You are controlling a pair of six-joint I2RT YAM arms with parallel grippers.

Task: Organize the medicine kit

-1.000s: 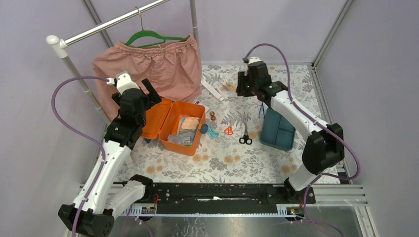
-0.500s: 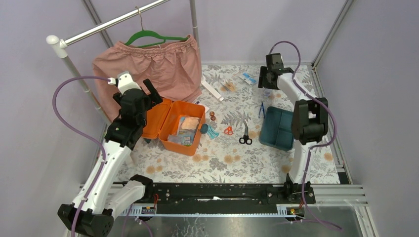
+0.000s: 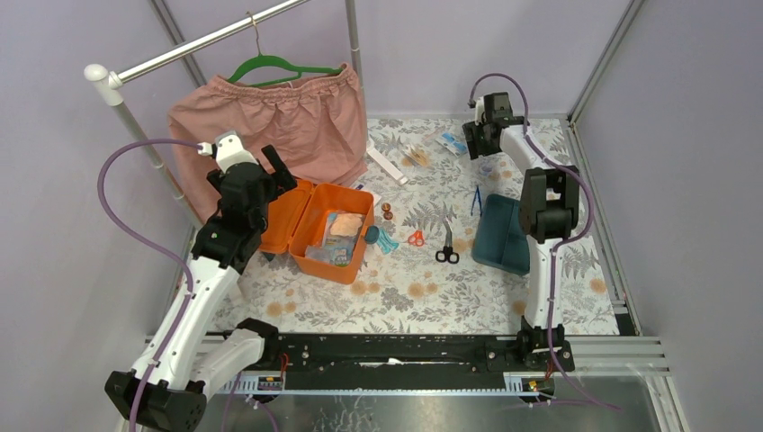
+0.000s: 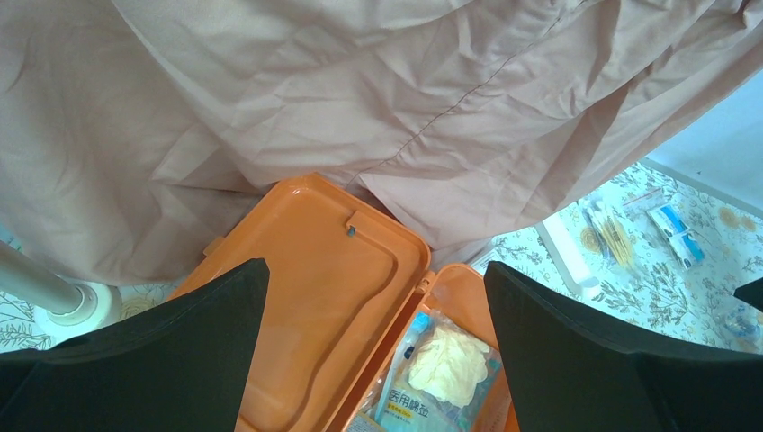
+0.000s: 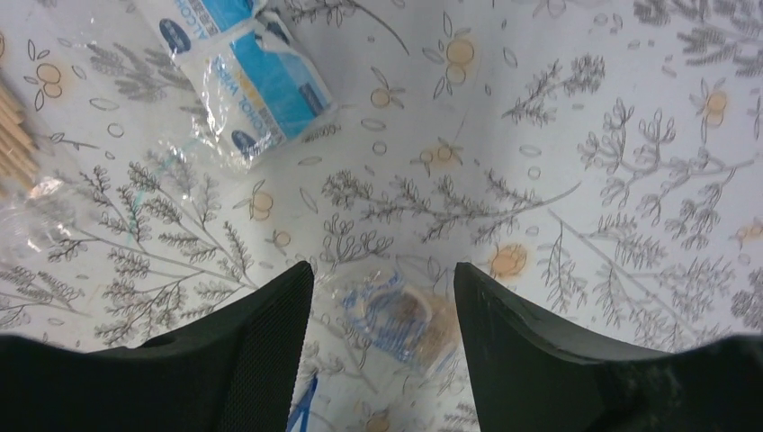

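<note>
Mid-table, the orange medicine kit box point(image 3: 290, 220) lies open with packets inside; its teal insert tray point(image 3: 499, 243) sits well apart to the right, with black scissors point(image 3: 447, 248) between them. The left gripper point(image 4: 376, 360) hangs spread wide above the lid. Farthest off, the right gripper point(image 5: 382, 346) stands parted, gripping nothing, over a small clear packet point(image 5: 405, 317)
</note>
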